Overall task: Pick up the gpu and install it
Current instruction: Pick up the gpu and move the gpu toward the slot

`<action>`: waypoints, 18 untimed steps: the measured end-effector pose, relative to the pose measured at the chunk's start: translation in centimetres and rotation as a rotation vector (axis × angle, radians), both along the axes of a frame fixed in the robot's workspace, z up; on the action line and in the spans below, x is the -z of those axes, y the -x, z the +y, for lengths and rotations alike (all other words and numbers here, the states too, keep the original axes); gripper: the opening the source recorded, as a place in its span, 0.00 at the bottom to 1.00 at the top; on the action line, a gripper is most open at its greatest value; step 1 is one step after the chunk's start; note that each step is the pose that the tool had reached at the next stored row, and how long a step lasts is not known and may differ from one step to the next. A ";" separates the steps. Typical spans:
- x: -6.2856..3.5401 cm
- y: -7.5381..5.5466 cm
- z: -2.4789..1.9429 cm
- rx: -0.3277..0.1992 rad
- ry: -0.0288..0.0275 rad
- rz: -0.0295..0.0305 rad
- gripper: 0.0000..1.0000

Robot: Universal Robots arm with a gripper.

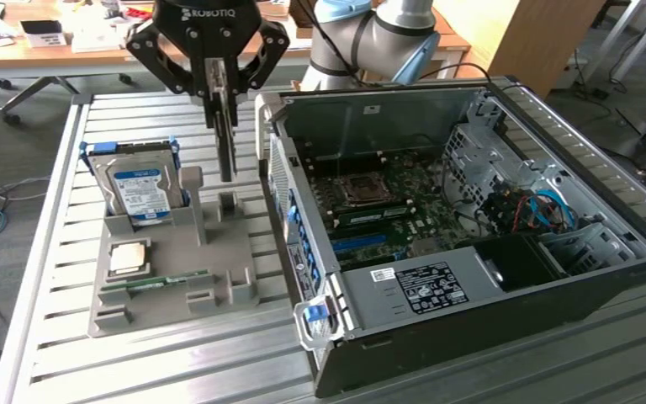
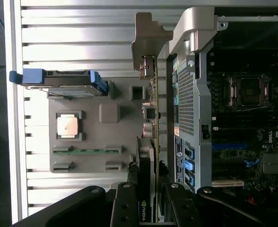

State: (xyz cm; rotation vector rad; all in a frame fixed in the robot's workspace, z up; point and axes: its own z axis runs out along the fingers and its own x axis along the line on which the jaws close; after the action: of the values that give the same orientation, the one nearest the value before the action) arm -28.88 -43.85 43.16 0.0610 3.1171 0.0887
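Observation:
My gripper [image 1: 225, 94] is shut on the gpu [image 1: 225, 143], a thin card seen edge-on that hangs upright from the fingers. Its lower end is well above the grey holder tray [image 1: 228, 252], beside the open computer case [image 1: 592, 278]. In the wrist view the gpu [image 2: 153, 118] runs as a narrow green edge with its silver bracket [image 2: 148, 33] at the far end. The black fingers [image 2: 129, 198] clamp the cooler end there. The card lies between the tray [image 2: 110, 156] and the case wall [image 2: 188, 94].
The tray also holds a silver hard drive [image 1: 138, 189] with blue rails, a processor chip [image 1: 129, 257] and a memory stick [image 1: 166, 282]. The case lies open on a slatted metal table [image 1: 132, 362], showing the motherboard [image 1: 379, 202]. Desks stand behind.

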 end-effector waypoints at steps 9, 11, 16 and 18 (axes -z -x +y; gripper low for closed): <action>-0.29 0.0 0.00 0.000 0.0001 0.0001 0.27; -0.30 -0.1 0.00 0.000 0.0001 0.0001 0.27; -0.29 -0.4 0.00 0.000 -0.0002 0.0001 0.27; -0.29 -0.6 0.00 0.000 -0.0007 0.0000 0.27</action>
State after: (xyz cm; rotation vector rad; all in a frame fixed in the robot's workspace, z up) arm -28.25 -43.85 43.45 0.0610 3.1171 0.0898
